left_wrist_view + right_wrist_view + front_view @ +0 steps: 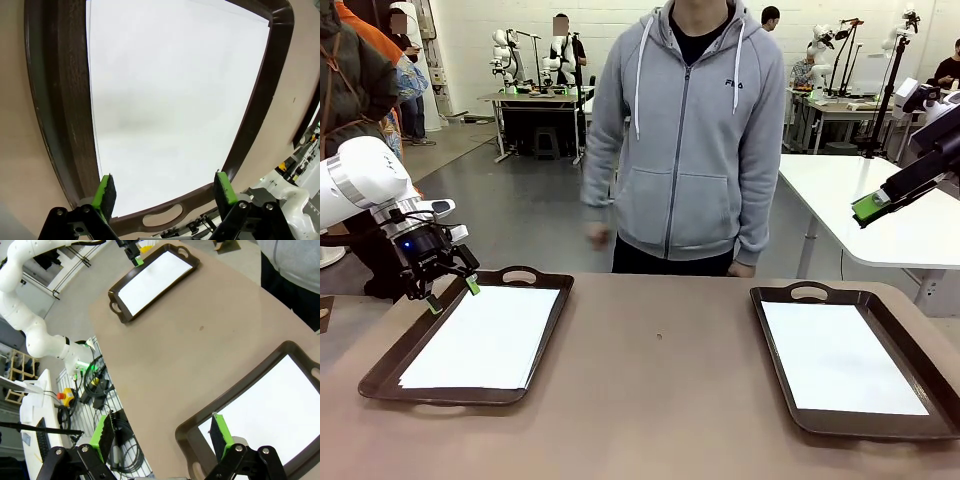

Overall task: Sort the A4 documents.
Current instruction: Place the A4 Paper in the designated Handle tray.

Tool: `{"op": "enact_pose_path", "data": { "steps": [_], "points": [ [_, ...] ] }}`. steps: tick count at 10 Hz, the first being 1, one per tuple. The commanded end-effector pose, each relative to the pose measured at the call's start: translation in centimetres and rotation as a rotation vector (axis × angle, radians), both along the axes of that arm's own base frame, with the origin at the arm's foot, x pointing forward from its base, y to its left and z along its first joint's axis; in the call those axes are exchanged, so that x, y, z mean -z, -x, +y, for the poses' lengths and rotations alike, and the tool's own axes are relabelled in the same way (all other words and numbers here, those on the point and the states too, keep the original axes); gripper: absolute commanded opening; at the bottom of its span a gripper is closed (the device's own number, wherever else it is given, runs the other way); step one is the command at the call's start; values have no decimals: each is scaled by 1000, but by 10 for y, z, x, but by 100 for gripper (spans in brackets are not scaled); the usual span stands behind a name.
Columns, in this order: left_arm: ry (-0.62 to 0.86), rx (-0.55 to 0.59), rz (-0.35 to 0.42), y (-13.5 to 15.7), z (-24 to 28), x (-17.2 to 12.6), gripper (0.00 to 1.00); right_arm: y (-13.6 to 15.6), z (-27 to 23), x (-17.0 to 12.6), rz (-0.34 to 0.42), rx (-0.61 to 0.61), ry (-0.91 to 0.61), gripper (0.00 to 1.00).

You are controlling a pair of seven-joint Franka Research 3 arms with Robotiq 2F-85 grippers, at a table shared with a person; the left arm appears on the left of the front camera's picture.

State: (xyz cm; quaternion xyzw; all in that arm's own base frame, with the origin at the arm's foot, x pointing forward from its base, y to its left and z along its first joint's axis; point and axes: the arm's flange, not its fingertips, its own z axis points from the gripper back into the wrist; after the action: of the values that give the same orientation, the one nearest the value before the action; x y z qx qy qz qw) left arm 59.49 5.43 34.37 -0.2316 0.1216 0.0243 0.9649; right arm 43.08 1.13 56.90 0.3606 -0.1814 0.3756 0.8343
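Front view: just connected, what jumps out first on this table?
Two dark brown trays, the left tray and the right tray, each hold white paper: left sheets, right sheets. The left gripper hovers open over the left tray's far corner; the right gripper hangs open, high at the right. A person stands at the far side.

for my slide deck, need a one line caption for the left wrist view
Open left tool poised above white A4 sheets lying in a dark brown tray.
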Motion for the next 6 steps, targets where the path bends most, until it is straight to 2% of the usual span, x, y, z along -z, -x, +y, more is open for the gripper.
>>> {"op": "enact_pose_path", "data": {
  "steps": [1,6],
  "points": [
    [-13,-1,-7,-1,1,0,100,0,1,2,-4,-1,-15,100],
    [-13,-1,-7,-1,1,0,100,0,1,2,-4,-1,-15,100]
  ]
}}
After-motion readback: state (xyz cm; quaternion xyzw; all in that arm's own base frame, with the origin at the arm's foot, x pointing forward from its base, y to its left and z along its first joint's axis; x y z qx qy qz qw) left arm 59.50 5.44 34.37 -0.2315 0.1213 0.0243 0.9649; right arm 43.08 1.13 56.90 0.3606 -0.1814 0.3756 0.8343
